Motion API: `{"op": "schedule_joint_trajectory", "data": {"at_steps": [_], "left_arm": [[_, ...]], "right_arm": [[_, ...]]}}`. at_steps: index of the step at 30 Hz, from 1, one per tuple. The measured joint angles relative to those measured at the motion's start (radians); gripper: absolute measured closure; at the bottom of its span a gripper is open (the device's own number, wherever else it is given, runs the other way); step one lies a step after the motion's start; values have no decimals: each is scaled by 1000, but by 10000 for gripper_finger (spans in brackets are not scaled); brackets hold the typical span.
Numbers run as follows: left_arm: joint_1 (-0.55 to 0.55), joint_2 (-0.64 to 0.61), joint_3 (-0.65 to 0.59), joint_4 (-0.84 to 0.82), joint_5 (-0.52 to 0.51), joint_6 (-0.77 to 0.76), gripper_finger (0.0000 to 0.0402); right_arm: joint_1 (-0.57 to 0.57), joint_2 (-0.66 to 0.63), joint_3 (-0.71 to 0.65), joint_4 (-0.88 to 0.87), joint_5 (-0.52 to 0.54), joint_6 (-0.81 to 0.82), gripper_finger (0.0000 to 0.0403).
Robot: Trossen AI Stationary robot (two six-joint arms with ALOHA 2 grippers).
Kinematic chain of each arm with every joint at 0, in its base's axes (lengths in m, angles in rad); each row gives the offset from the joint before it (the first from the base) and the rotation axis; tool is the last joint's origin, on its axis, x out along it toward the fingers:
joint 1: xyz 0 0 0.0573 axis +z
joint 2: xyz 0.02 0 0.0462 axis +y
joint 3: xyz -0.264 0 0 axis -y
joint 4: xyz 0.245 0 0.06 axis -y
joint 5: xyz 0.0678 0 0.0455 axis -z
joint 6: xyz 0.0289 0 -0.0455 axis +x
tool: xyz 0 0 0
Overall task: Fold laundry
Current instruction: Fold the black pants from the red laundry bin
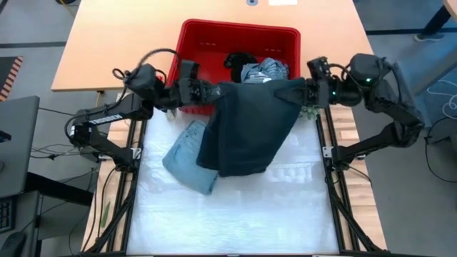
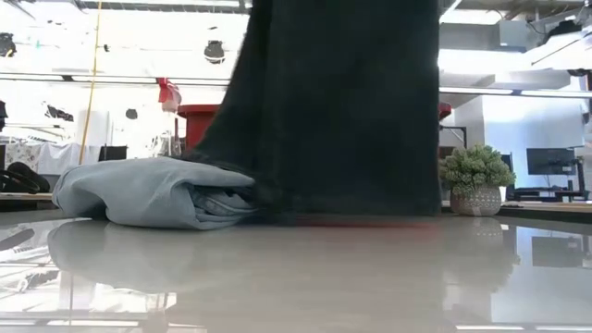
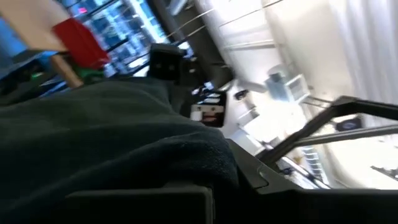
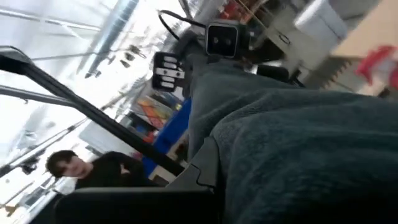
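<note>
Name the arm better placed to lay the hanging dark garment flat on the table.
Neither alone. The left pincer and right pincer each grip an upper corner of the dark garment, whose hem still hangs just above the table over the light blue garment; both should lower together.

Dark garment (image 2: 342, 111) runs off the low view's top edge, hiding most of the basket (image 2: 199, 125) behind it. Both end effectors' fingertips are buried in its cloth. Basket contents (image 1: 257, 68) include a black item and a crumpled light blue garment.
</note>
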Motion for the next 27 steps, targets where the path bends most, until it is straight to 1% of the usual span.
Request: {"op": "schedule_joint_trajectory", "data": {"at_steps": [3, 6, 10, 13, 15, 17, 24, 27], "left_arm": [[0, -7, 4, 14, 13, -3, 401], [0, -3, 4, 11, 45, -7, 401], [4, -3, 53, -53, 74, 14, 401], [3, -2, 97, -141, 86, 57, 401], [2, -3, 128, -180, 89, 87, 401], [2, -3, 151, -193, 88, 103, 401], [2, -2, 194, -210, 69, 140, 401], [2, -4, 195, -206, 48, 141, 401]], "right_arm": [[-7, 16, 22, 7, -19, 17, 370], [-47, 23, 56, -14, -47, 10, 365], [-57, 35, 79, 22, -42, -94, 359], [-35, 51, 78, 67, -53, -129, 344], [-27, 56, 77, 107, -67, -146, 323], [-18, 55, 76, 134, -69, -165, 294], [53, 55, 77, 168, -68, -176, 171], [78, 59, 77, 191, -61, -186, 139]]}}
